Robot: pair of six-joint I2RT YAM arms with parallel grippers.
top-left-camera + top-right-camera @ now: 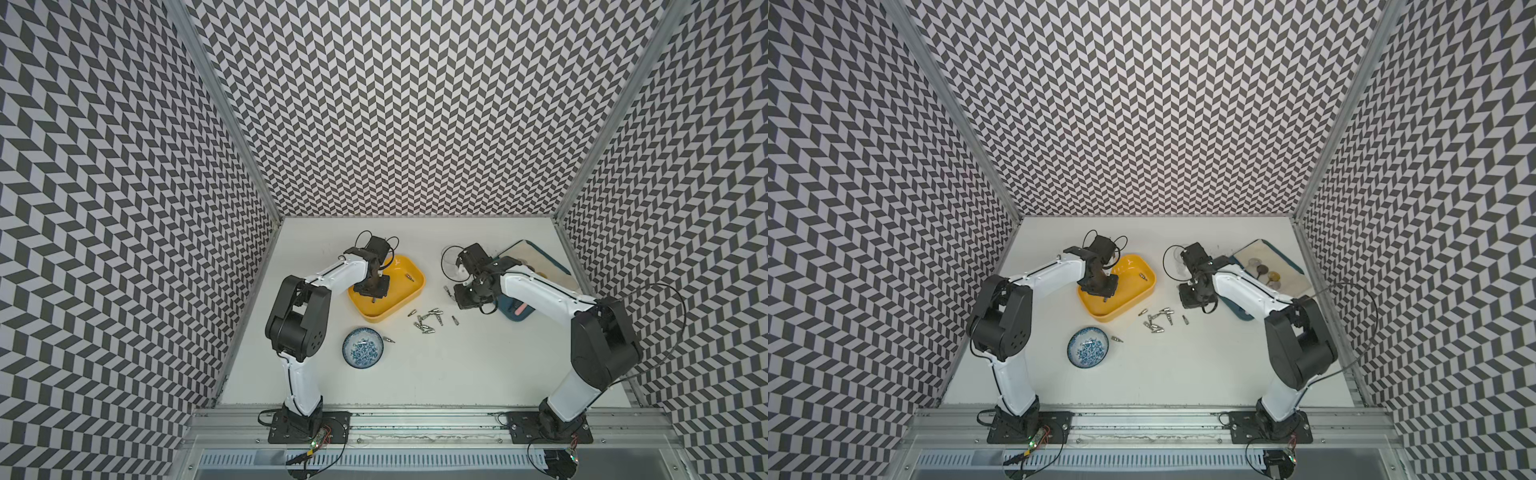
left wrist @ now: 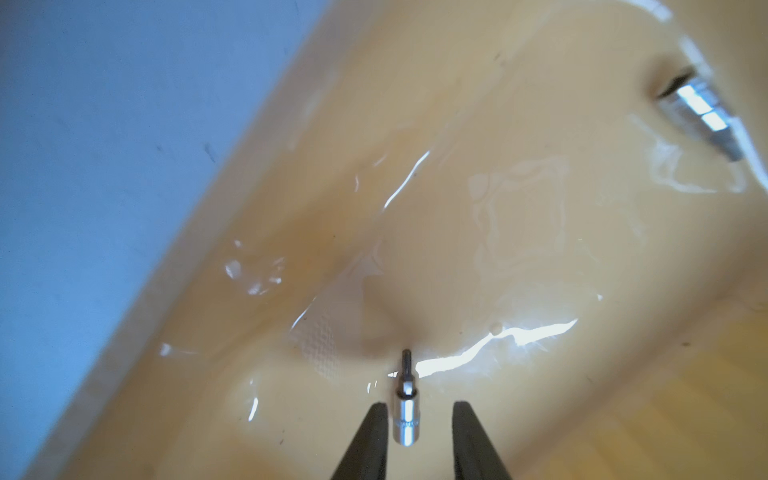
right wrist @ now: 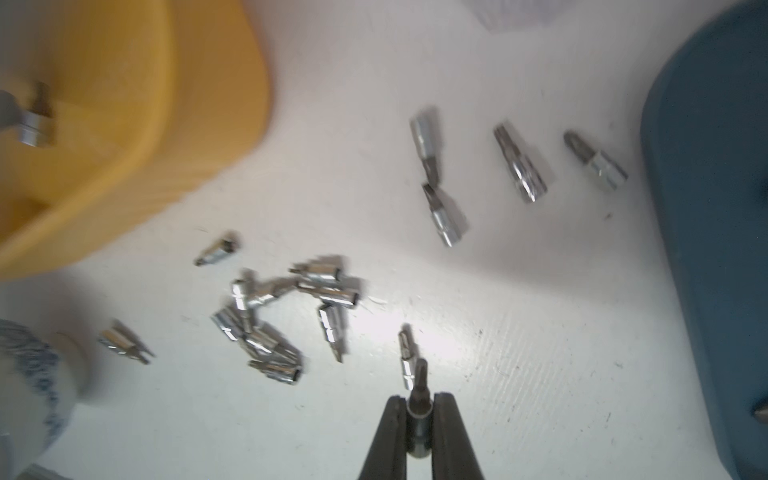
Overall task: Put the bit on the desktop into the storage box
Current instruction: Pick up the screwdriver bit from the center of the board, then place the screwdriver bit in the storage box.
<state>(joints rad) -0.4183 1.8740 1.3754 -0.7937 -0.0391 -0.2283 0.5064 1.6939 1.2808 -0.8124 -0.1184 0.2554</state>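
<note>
We see the blue-and-white bowl (image 1: 362,347) at the lower left of the desktop (image 1: 457,374), with a stray bit (image 1: 388,339) just beside it. A heap of loose bits (image 1: 426,322) lies between the storage box (image 1: 401,299) and the dark-blue board (image 1: 514,315), which the right arm partly covers. Open desktop stretches below the bowl and the heap.

The left arm reaches over the box's left rim, wrist pointing down. In the left wrist view the left gripper (image 2: 419,407) stands narrowly parted around a bit (image 2: 405,415), whose tip shows beyond the fingertips. A lying bit (image 2: 702,120) sits in the box at upper right.

The right gripper (image 3: 417,401), over the desktop between heap and board, is clamped on a held bit (image 3: 417,409).
</note>
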